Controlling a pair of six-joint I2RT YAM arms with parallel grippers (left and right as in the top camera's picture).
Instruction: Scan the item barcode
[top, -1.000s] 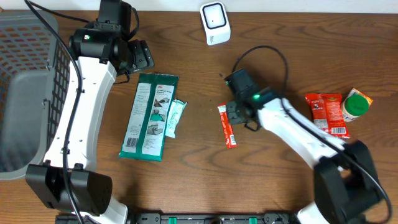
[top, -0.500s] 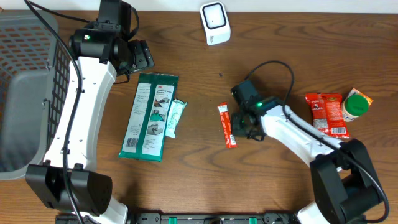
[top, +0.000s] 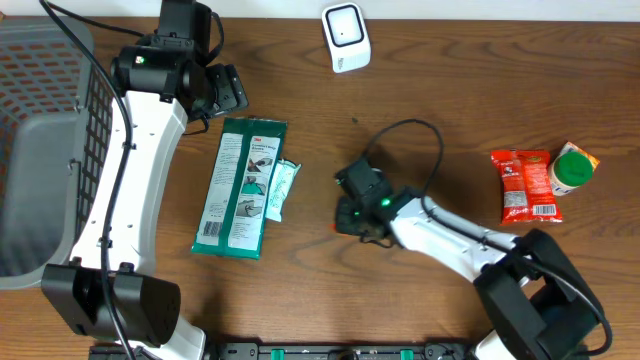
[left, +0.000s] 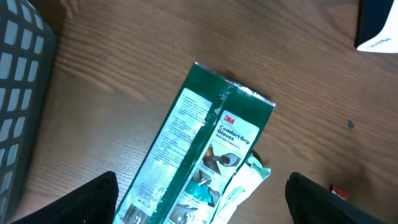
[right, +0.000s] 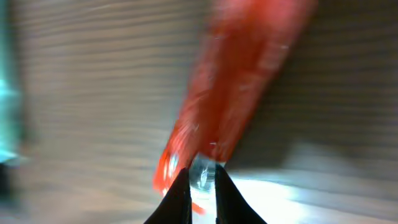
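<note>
Wooden table (top: 450, 120): right fingers (right: 178, 202) pinch the red sachet (right: 239, 81), left fingers (left: 93, 199) spread wide.

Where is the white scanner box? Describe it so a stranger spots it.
Look along the far edge of the brown wooden table, near its middle. The small white rounded scanner box stands alone, the only white hard-shelled thing; the green flat glove pack lies nearer.

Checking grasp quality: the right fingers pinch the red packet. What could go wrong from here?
The right fingers grip only one end of the red packet, so it may slip or droop. Its barcode side cannot be seen, so it might reach the scanner at the table's far edge facing the wrong way.
</note>
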